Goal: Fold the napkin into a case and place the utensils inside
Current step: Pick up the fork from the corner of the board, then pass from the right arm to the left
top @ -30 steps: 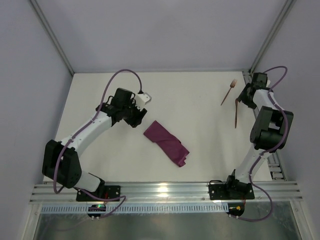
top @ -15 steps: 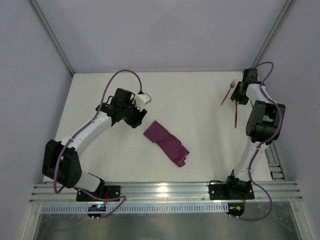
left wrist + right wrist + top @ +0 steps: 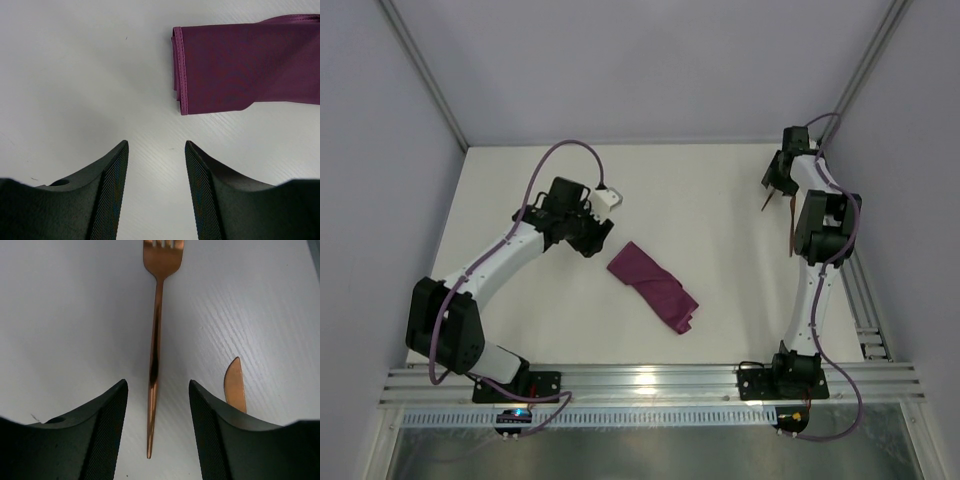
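I have the right gripper (image 3: pixel 157 384), jaws apart and empty, straddling the fork (image 3: pixel 159 305); its handle runs straight ahead, tines farthest away.

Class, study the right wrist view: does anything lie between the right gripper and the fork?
Nothing visible. The fork handle lies below the gap between the right gripper's open jaws; the knife lies apart, beside it.

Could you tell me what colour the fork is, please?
The fork is shiny copper-brown, best seen in the right wrist view.
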`<move>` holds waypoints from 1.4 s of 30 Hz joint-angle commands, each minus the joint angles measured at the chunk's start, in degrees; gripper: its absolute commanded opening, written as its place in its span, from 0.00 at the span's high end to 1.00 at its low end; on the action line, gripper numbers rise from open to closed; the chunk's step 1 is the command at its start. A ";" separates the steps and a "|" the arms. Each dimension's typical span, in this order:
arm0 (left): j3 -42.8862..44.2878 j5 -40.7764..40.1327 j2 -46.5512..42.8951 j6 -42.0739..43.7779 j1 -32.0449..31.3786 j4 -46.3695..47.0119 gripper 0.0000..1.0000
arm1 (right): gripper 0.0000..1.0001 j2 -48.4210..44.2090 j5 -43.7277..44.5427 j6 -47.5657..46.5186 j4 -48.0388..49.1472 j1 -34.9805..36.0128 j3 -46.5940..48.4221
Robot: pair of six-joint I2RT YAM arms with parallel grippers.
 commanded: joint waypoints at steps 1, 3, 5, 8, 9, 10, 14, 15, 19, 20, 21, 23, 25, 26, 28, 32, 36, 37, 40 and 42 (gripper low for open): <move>0.42 1.18 0.30 -0.19 0.47 -0.23 0.48 | 0.43 1.99 2.08 0.53 -4.36 -0.14 2.17; 0.59 1.26 0.57 -0.19 0.56 -0.23 0.48 | 0.47 2.96 0.59 -0.44 -5.41 -0.05 4.09; 0.59 1.27 0.65 -0.10 0.56 -0.23 0.48 | 0.57 5.06 -0.21 -1.14 -6.73 0.12 5.86; 0.77 1.18 0.83 -0.19 0.65 -0.41 0.48 | 0.69 6.21 -1.08 -2.02 -8.05 0.13 6.66; 0.86 1.35 0.74 -0.10 0.65 -0.49 0.48 | 0.77 6.21 -1.52 -2.28 -7.44 0.13 5.70; 0.86 1.35 0.74 -0.10 0.73 -0.49 0.48 | 0.82 6.04 -1.87 -2.37 -7.09 0.13 5.17; 1.03 1.53 0.74 0.08 0.73 -1.20 0.48 | 0.97 3.32 -5.21 -3.43 -5.24 0.04 2.79; 1.21 1.88 0.66 0.51 0.73 -1.46 0.48 | 0.97 0.35 -5.83 -3.25 -3.41 0.04 0.53; 3.23 3.02 0.39 2.01 0.73 -5.40 0.48 | 0.97 -13.97 -10.74 0.77 7.21 0.30 -13.08; 4.28 3.46 -0.13 2.36 0.73 -6.29 0.48 | 0.97 -17.39 -11.19 1.66 11.76 0.39 -16.08; 4.90 4.33 -0.48 2.71 0.73 -7.25 0.48 | 0.97 -24.04 -11.45 2.37 13.72 0.82 -22.11; 6.30 6.00 -1.19 3.77 0.73 -10.94 0.48 | 0.97 -30.32 -11.02 3.52 17.76 1.79 -30.03; 8.76 8.54 -1.72 4.47 0.73 -13.75 0.47 | 0.97 -38.82 -9.97 3.69 19.27 4.24 -34.54; 9.47 9.08 -2.24 4.65 0.73 -16.11 0.47 | 0.97 -41.40 -9.18 3.95 20.15 5.13 -38.57; 11.14 10.57 -2.68 4.82 0.65 -18.24 0.47 | 0.97 -49.37 -8.91 4.65 21.04 7.49 -42.54; 12.37 12.77 -4.35 5.61 0.56 -21.58 0.48 | 0.97 -61.85 -1.46 7.63 22.09 16.00 -52.03; 13.60 14.71 -5.32 5.27 -0.23 -21.94 0.46 | 0.97 -71.29 4.16 13.34 22.01 25.86 -56.71; 15.08 15.15 -5.06 4.92 -0.67 -22.11 0.47 | 0.97 -72.61 5.32 14.40 21.92 27.88 -57.24; 17.98 16.21 -3.83 3.86 -3.65 -22.91 0.46 | 0.97 -75.43 9.89 18.62 21.74 36.05 -58.12; 18.61 15.59 -3.56 3.33 -6.80 -22.03 0.46 | 0.97 -75.44 12.87 20.99 22.44 42.20 -57.51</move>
